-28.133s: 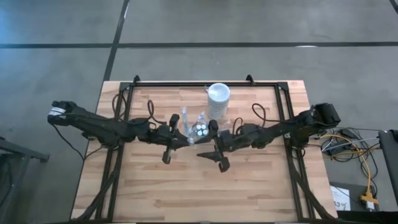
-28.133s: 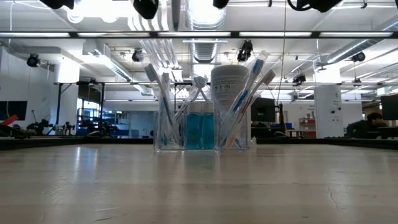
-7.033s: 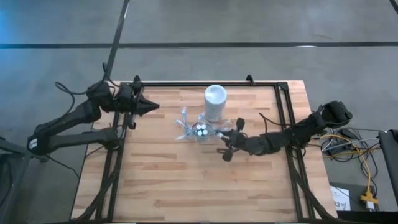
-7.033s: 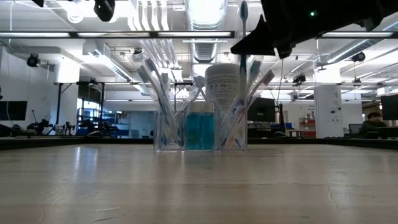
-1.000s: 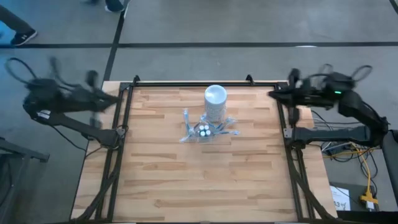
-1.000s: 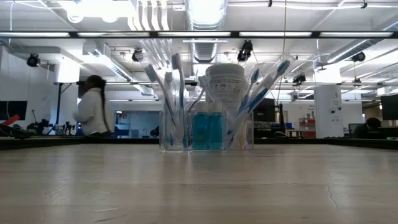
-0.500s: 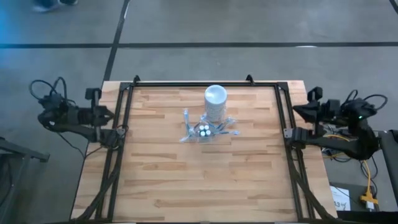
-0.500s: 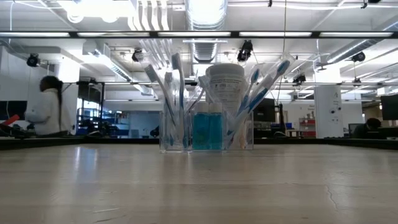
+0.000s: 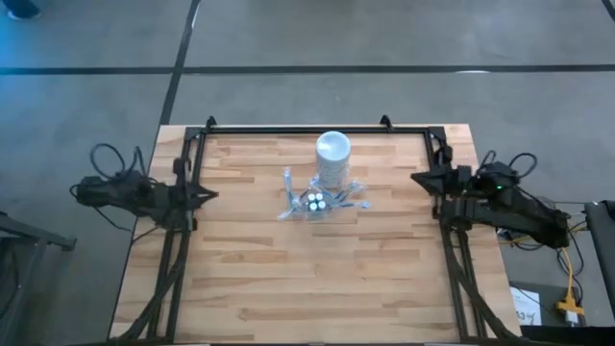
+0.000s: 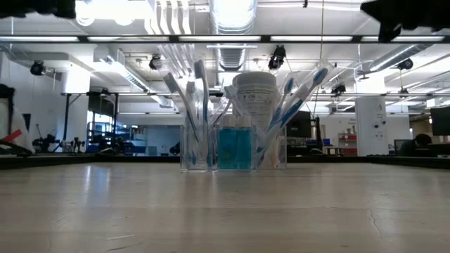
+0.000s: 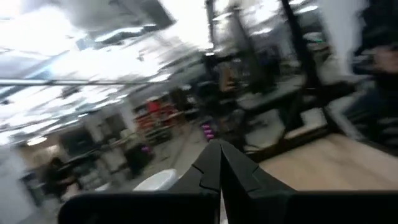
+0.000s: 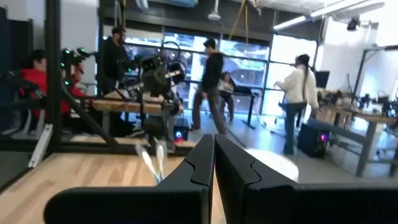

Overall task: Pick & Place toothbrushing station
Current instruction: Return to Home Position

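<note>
The toothbrushing station stands at the table's middle, nearer the far edge. Its white cup [image 9: 334, 157] [image 10: 254, 98] stands upright on its base behind a clear holder [image 9: 312, 202] with teal white-capped tubes [image 10: 234, 147]. Pale blue-white toothbrushes [image 10: 193, 105] [image 10: 295, 102] lean outward from the holder's two sides. My left gripper [image 9: 211, 195] [image 11: 219, 144] is shut and empty at the table's left rail, pointing at the station. My right gripper [image 9: 415, 177] [image 12: 213, 138] is shut and empty at the right rail, with the toothbrushes [image 12: 152, 158] far ahead of it.
A black frame runs along the table's left rail [image 9: 183, 250], right rail [image 9: 450, 250] and far edge. Bare wood [image 9: 307, 288] fills the near half. Cables [image 9: 538, 226] lie off the right edge. Several people [image 12: 211, 81] stand in the room beyond.
Both arms have drawn back from over the table's middle to the side rails, the right gripper has closed, and both grippers now point nearly level toward the table's middle. The station has not moved. A person in the room behind has walked off to the left.
</note>
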Controlling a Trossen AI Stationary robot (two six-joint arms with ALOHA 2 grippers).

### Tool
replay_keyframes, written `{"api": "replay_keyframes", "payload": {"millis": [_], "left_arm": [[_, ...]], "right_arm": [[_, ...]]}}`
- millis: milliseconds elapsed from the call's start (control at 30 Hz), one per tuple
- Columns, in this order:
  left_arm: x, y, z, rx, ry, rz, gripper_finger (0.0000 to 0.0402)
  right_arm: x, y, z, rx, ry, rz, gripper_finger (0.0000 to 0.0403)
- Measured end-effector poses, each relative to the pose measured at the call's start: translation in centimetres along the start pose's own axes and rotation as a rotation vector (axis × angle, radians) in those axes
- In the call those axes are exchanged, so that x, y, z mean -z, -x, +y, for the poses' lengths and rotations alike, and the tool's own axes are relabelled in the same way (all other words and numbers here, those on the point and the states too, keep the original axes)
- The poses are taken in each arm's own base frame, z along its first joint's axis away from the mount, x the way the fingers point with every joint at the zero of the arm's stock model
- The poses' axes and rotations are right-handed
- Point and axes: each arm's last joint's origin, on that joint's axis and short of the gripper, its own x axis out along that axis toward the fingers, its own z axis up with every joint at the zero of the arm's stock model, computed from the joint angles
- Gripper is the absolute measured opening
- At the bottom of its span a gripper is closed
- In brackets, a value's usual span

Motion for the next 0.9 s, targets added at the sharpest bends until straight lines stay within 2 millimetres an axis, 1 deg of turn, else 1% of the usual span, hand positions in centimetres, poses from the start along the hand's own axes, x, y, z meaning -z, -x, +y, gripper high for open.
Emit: {"api": "replay_keyframes", "payload": {"millis": [67, 167, 200, 233, 333, 400, 467, 567, 667, 800, 900], "left_arm": [[0.7, -0.1, -0.3, -0.027, -0.008, 0.006, 0.0000], [0.1, -0.1, 0.0, -0.043, 0.011, -0.042, 0.0000], [0.5, -0.2, -0.2, -0.032, 0.012, -0.025, 0.0000], [0.9, -0.3, -0.5, -0.019, 0.018, -0.019, 0.0000], [1.6, -0.6, -1.0, 0.000, 0.039, -0.081, 0.0000], [2.6, -0.8, -1.5, -0.013, 0.049, -0.099, 0.0000], [4.2, -1.0, -2.2, -0.010, 0.053, -0.059, 0.0000], [5.7, -1.2, -2.6, -0.019, 0.071, -0.024, 0.0000], [7.5, -1.2, -2.7, -0.040, 0.112, 0.038, 0.0000], [9.2, -1.2, -2.6, -0.013, 0.155, 0.087, 0.0000], [10.6, -1.0, -2.2, -0.012, 0.202, 0.204, 0.0000]], "right_arm": [[1.0, -0.2, -0.1, 0.013, -0.005, 0.022, 0.0008], [2.5, -0.5, -0.1, 0.024, -0.034, 0.052, 0.0008], [3.1, -0.5, -0.1, 0.028, -0.042, 0.061, 0.0008], [3.6, -0.6, -0.1, 0.029, -0.049, 0.059, 0.0008], [4.8, -0.9, -0.2, 0.030, -0.059, -0.015, 0.0008], [5.4, -1.0, -0.2, 0.025, -0.064, -0.053, 0.0008], [6.3, -1.1, -0.1, 0.013, -0.078, -0.048, 0.0008], [7.3, -1.2, -0.1, 0.009, -0.116, -0.022, 0.0008], [8.6, -1.2, -0.1, -0.008, -0.136, 0.023, 0.0008], [9.4, -1.1, -0.2, 0.000, -0.155, 0.100, 0.0008], [10.0, -1.1, -0.1, 0.001, -0.155, 0.157, 0.0008]]}}
